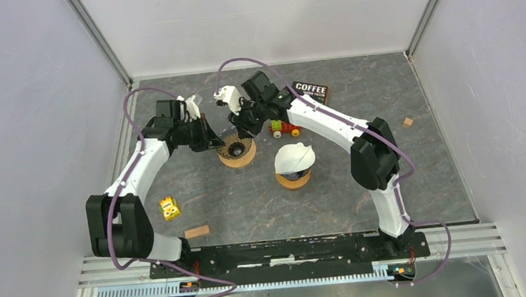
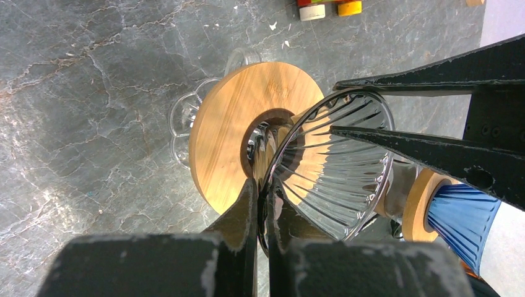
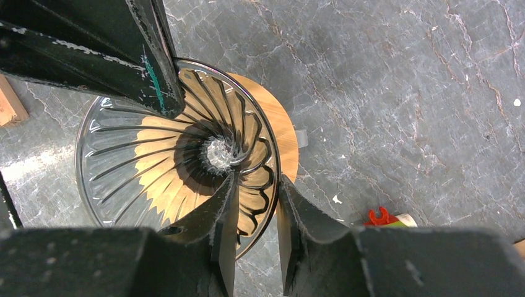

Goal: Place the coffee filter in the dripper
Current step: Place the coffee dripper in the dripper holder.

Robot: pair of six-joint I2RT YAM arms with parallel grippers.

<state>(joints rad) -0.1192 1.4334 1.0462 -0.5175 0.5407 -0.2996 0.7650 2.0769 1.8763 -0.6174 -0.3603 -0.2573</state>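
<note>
A clear ribbed glass dripper point(image 1: 237, 149) stands on a round wooden base point(image 2: 235, 124) at mid-table. My left gripper point(image 2: 263, 185) is shut on its near rim. My right gripper point(image 3: 254, 192) straddles the opposite rim point(image 3: 272, 154), one finger inside the cone and one outside, with a gap between them. The white paper coffee filter point(image 1: 294, 156) sits apart to the right, on top of a blue pleated dripper point(image 2: 464, 216) with its own wooden base. The glass dripper holds no filter.
A black COFFEE box point(image 1: 310, 91) lies at the back. A red, yellow and green toy point(image 1: 284, 126) sits just behind the drippers. A yellow toy block point(image 1: 170, 208) and a wooden block point(image 1: 196, 232) lie front left. A small wooden cube point(image 1: 407, 122) lies at the right.
</note>
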